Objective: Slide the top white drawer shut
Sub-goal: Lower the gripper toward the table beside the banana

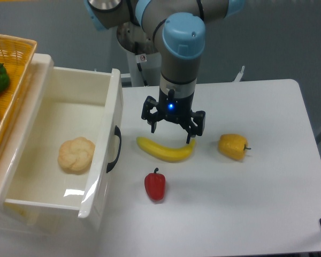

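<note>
So the top white drawer (64, 150) is pulled way out on the left side of the white worktop (257, 187), and its front panel with the black curved handle (115, 148) is faced toward the gripper (173, 130), which is hung over the middle of the worktop just right of that panel. The drawer's long axis is run top to bottom in the picture, so a push leftward against the front looks like what's needed. It's glossy cream plastic, boxy, with a pale lumpy bun (76, 155) sat inside. The jaws are spread open and nothing is held; they're poised right above a smooth curved banana (166, 150). A waxy yellow pepper (233, 146) and a small shiny red pepper (155, 185) are parked nearby.
</note>
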